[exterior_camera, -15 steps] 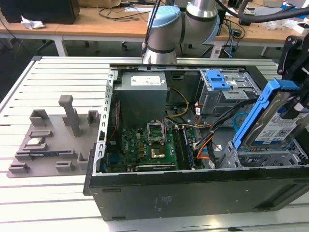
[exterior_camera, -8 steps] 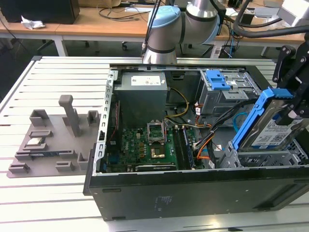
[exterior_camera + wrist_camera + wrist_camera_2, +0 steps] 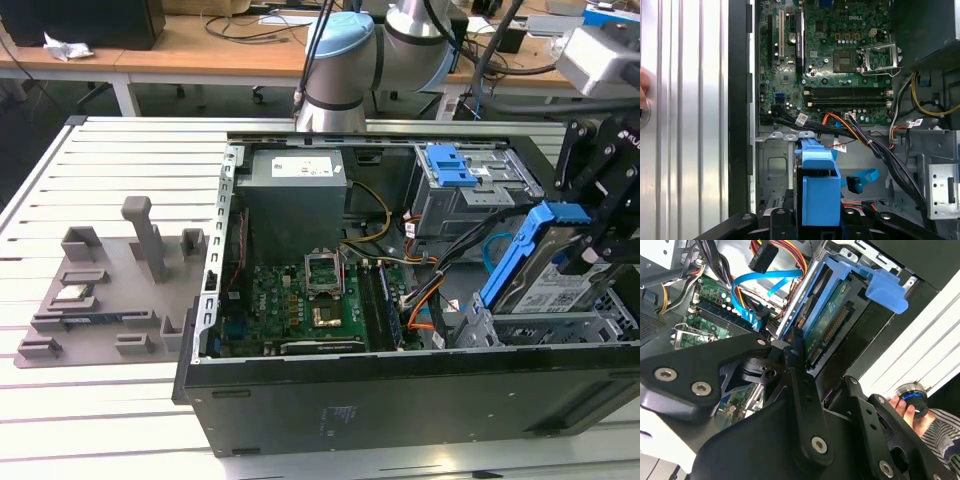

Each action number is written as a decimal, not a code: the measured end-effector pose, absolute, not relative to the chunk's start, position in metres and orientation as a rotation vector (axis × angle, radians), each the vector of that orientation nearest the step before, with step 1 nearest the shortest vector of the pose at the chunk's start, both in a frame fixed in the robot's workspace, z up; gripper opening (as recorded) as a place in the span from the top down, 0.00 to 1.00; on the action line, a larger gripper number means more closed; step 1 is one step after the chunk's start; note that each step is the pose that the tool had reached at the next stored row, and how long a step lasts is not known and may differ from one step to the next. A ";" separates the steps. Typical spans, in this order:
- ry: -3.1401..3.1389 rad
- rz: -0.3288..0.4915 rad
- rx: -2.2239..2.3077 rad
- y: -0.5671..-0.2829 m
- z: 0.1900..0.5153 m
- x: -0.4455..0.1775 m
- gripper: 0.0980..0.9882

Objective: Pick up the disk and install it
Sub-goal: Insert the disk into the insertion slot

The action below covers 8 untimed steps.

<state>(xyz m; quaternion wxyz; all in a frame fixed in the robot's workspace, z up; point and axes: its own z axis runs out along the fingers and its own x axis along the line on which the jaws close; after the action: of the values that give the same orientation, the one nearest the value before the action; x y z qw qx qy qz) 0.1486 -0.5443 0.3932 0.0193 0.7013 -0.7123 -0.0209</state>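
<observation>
Holding the flat silver metal disk (image 3: 556, 290) by its bright blue plastic bracket, my black gripper (image 3: 598, 222) was clamped on it at the exterior view's right end of the open black computer case (image 3: 400, 400). The disk stood tilted on edge, its blue-and-white label facing up and outward, its lower end down among the grey metal drive bay rails (image 3: 560, 325) in that corner of the case. In the second wrist view I saw the black gripper fingers (image 3: 802, 385) pressed against the disk's edge, with its row of connector pins exposed and the blue bracket's tab (image 3: 885, 287) sticking out past the case wall. In the first wrist view the blue bracket (image 3: 817, 182) rose between the gripper's links, above the bay floor.

Inside the case lay the green motherboard (image 3: 300, 305) with its open processor socket, the grey power supply box (image 3: 297, 200) toward the far side, and a smaller blue plastic latch on a grey metal cage (image 3: 450, 165) beyond the disk. Orange and black cables (image 3: 420, 300) ran between the board and the bay, and a light blue flat cable (image 3: 757, 287) looped near the disk.

The case sat on a white slatted counter (image 3: 100, 420). Toward the counter's edge at the exterior view's left rested a grey plastic fixture tray (image 3: 110, 290) holding a small square silver chip (image 3: 73, 294). A person's hand (image 3: 910, 407) rested on a round knob beside the case.
</observation>
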 end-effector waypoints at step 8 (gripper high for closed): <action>-2.211 -0.065 2.177 -0.544 0.390 0.148 0.69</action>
<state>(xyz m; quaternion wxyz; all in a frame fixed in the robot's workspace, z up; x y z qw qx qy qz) 0.1484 -0.5442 0.3898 0.0191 0.7013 -0.7123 -0.0210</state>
